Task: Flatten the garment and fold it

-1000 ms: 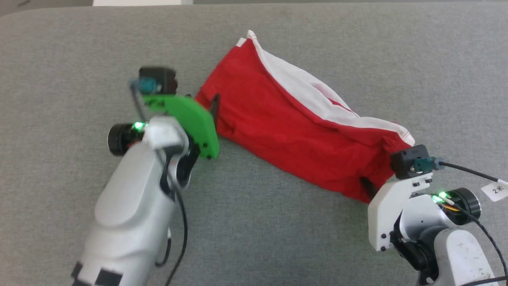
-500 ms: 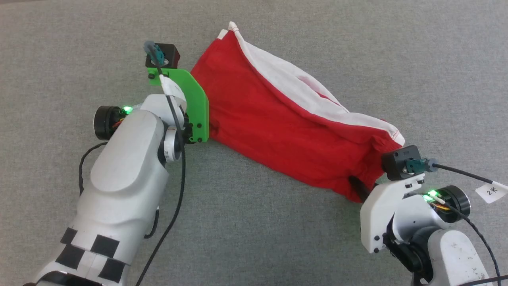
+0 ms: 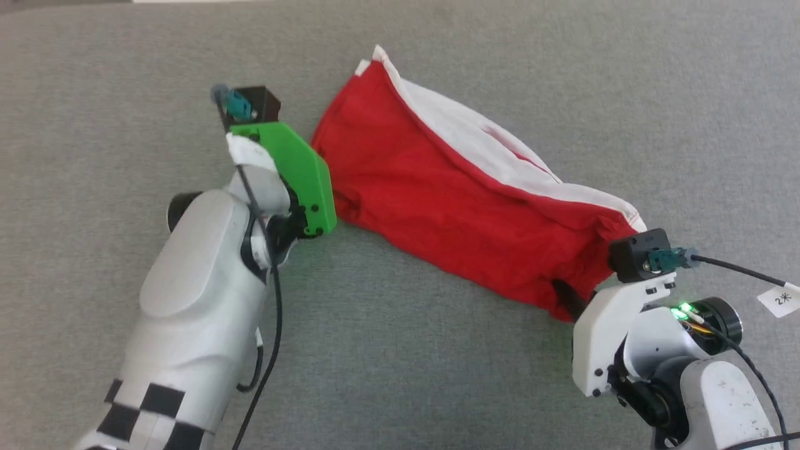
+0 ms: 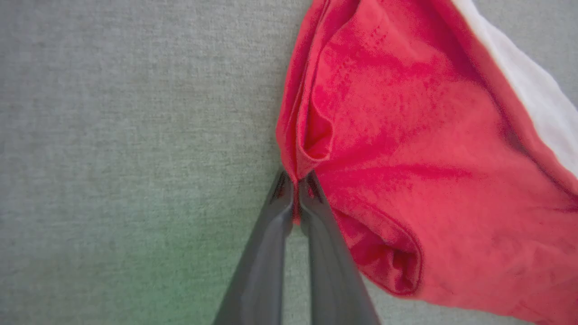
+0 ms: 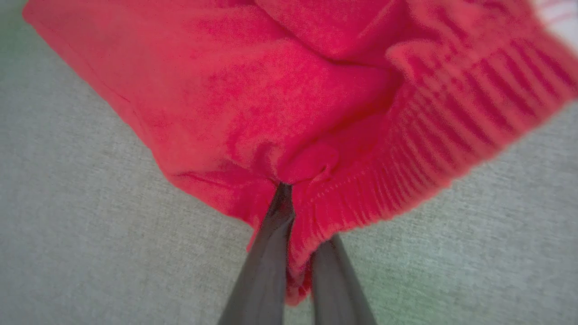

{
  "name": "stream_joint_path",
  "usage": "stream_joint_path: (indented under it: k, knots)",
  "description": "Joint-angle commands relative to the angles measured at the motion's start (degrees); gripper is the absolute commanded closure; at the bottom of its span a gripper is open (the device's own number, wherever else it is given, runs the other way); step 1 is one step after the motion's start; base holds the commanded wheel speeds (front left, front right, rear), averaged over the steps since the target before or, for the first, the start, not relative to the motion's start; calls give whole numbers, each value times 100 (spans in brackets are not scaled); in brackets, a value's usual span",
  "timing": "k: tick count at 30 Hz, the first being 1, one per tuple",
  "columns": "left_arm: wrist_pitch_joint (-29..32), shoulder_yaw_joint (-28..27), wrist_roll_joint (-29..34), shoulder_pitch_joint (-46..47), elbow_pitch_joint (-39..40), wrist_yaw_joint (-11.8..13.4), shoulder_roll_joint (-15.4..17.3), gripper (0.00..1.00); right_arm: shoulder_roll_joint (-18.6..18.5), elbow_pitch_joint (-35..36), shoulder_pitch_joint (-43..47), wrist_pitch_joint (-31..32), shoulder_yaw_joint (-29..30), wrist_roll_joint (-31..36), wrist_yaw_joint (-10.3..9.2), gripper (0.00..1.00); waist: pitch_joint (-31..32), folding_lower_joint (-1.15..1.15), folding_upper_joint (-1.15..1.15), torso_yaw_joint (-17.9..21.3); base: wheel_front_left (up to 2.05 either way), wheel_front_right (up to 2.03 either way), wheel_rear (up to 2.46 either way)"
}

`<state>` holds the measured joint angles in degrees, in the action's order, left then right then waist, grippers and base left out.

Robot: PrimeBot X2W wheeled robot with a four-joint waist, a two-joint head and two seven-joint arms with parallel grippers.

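My left pincer [image 4: 295, 183] is pressed together on a fold at the edge of the red garment [image 3: 450, 206], with a sliver of red cloth caught between its two dark fingertips. From there the cloth spreads ahead and off to the right of that pincer. A puckered pocket of fabric sits just beyond the tips, and a rolled hem lies just beside the right-hand finger. My right pincer [image 5: 289, 194] is clamped on the garment's other end, at the ribbed red waistband [image 5: 451, 135]. The cloth there drapes over one finger, hides its tip and bunches just ahead of the fingers. Between my two pincers the garment lies as a long creased strip on the grey cloth-covered desk [image 3: 400, 350]. A broad white band [image 3: 475, 144] runs along the side farther from both pincers. The green plate [image 3: 294, 169] on my left wrist sits just beside the red edge. A black cable with a white tag [image 3: 781, 299] trails off my right wrist.
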<state>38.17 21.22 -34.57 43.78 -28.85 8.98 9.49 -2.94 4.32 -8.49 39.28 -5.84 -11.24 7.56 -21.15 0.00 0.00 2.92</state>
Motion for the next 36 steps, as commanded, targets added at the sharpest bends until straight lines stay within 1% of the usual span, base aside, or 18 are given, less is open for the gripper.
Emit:
stream_joint_path:
  k: [1,4,7,13,16,22,26,30,36]
  knots:
    - [-23,-47,-146,-173,21,-123,-3,100,-1,-16,19,48,-4,-101,-8,100,178,0,0,-136,0,0,0]
    - [-65,-180,-323,-348,161,-177,40,100,-145,54,73,197,11,-280,-8,100,340,0,0,-221,0,0,0]
    - [-18,-243,-439,-553,328,-187,91,100,-368,111,148,405,58,-439,-8,100,481,0,0,-312,0,0,0]
    - [18,-383,-618,-1118,789,-77,206,100,-766,208,318,881,188,-807,-8,100,717,0,0,-484,0,0,0]
    - [-36,-456,-733,-1614,1255,1,224,100,-1005,260,452,1217,224,-1039,-8,100,816,0,0,-578,0,0,0]
    - [-78,-513,-851,-2503,1874,212,241,100,-1134,348,730,1590,230,-1275,-8,100,914,0,0,-671,0,0,0]
    - [-143,-543,-909,-3048,2185,342,228,100,-1184,377,857,1702,207,-1313,-8,100,972,0,0,-695,0,0,0]
    - [-169,-568,-990,-3510,2406,468,188,100,-1230,333,896,1756,219,-1284,-8,100,1020,0,0,-723,0,0,0]
    - [-242,-670,-991,-3887,2524,692,214,100,-1280,144,889,1795,286,-1225,-8,100,1074,0,0,-768,0,0,0]
